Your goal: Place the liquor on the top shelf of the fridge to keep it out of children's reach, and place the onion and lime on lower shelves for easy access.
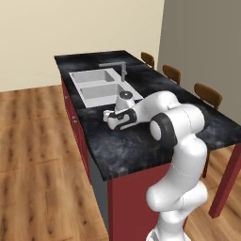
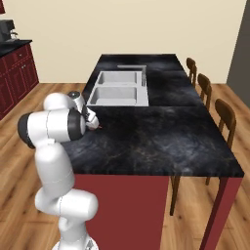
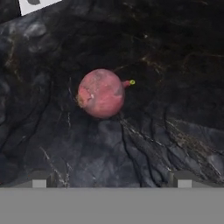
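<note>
One onion [image 3: 101, 93] between wide-apart fingers [image 3: 39, 179], hand view.

The onion [image 3: 101, 93] lies on the counter [image 2: 161, 136], near its left edge and just in front of the sink [image 2: 118, 89]. The gripper [image 3: 111, 179] hangs over it, apart from it. Three chairs [image 2: 225, 119] stand along the counter's right edge.

In your left base view the hand covered the patch of counter [image 1: 141, 146] beneath it. From the right, the elbow hid most of the hand [image 2: 93, 120]. In the hand view only the two fingertips [image 3: 39, 180] poked up, and the sink's [image 3: 37, 4] pale corner was cut off at the top edge.
</note>
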Tool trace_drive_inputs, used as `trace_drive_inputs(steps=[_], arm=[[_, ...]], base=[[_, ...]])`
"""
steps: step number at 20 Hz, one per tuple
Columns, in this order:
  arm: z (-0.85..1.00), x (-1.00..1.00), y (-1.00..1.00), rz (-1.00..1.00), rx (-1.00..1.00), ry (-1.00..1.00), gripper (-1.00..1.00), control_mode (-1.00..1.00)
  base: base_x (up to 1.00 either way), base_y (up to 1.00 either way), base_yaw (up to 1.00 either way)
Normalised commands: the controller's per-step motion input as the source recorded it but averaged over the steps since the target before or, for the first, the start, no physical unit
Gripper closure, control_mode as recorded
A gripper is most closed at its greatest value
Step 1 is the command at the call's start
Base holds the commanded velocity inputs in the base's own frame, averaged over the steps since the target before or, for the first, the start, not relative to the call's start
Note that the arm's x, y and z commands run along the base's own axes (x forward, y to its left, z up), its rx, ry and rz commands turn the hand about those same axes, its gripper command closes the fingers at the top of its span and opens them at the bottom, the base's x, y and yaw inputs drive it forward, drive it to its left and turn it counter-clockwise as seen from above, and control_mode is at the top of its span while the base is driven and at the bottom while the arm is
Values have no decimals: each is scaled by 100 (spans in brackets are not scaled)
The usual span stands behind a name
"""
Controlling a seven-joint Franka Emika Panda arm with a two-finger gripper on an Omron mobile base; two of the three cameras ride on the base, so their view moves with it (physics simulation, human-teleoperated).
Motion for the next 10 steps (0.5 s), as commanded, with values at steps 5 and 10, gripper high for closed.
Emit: trace_drive_inputs(steps=[5, 10], arm=[[-15, 32, 9, -5, 0, 0, -100, -100], [-16, 31, 4, -6, 0, 0, -100, -100]], base=[[0, 0, 0], [0, 0, 0]])
